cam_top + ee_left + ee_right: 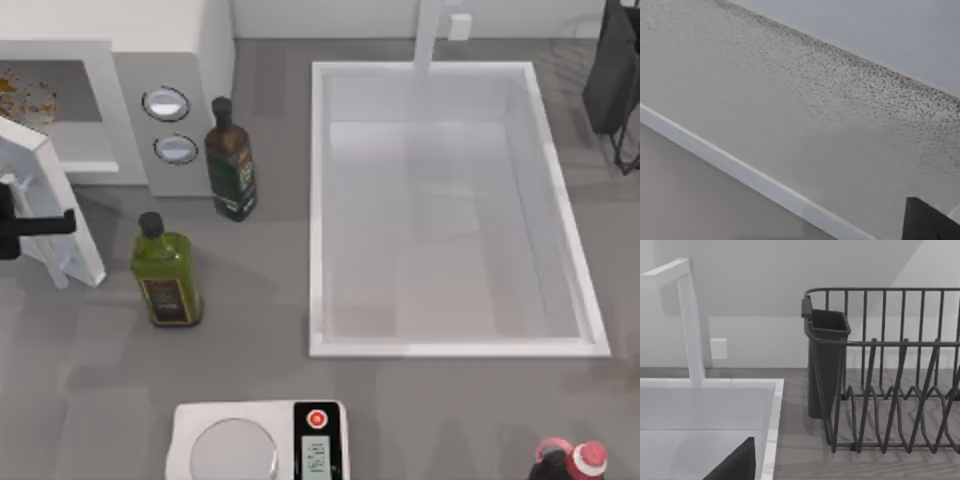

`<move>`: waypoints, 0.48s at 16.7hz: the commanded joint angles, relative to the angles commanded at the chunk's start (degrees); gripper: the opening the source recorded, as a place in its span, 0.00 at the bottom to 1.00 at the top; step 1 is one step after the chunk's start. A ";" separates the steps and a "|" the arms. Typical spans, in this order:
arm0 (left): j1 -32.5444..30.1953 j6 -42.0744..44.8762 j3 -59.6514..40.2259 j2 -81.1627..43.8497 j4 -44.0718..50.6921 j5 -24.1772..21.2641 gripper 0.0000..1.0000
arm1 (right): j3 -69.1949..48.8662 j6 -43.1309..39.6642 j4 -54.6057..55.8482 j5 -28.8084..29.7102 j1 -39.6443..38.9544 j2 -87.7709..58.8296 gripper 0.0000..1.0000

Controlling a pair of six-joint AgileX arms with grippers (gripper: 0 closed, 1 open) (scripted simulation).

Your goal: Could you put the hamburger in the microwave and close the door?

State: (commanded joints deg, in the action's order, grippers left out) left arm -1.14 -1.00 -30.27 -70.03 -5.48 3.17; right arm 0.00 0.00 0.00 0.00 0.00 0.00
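Cream-white orange-flecked hamburger (25, 97) inside white boxy microwave (180, 60), white-framed door (50, 205) ajar, left pincer (15, 225) at door, opening cannot be told, two green bottles (168, 270).

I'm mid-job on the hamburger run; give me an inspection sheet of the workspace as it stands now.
Surface: grey countertop with a white sink set in it.
Job's things: hamburger lies inside the microwave; door stands open.
Clutter: two green oil bottles in front of the microwave, white scale at the near edge, pink-capped bottle at near right.
Grippers: left gripper is at the door's outer face at the table's left; jaws unclear. Right gripper is facing the sink's right edge and the rack.
Cables: nothing seen.
Surroundings: dark dish rack, white faucet, wall.
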 joint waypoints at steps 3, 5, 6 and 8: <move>0.60 0.46 -5.77 -10.43 -4.57 -0.34 0.00 | 0.00 0.00 0.00 0.00 0.00 0.00 1.00; 0.76 0.92 -6.92 -15.75 -4.60 -1.96 0.00 | 0.00 0.00 0.00 0.00 0.00 0.00 1.00; 0.68 1.13 -6.71 -17.54 -3.75 -2.90 0.00 | 0.00 0.00 0.00 0.00 0.00 0.00 1.00; 0.45 1.37 -6.36 -19.31 -2.15 -4.23 0.00 | 0.00 0.00 0.00 0.00 0.00 0.00 1.00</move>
State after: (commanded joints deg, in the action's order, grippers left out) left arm -0.69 0.37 -36.63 -89.34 -7.63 -1.07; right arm 0.00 0.00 0.00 0.00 0.00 0.00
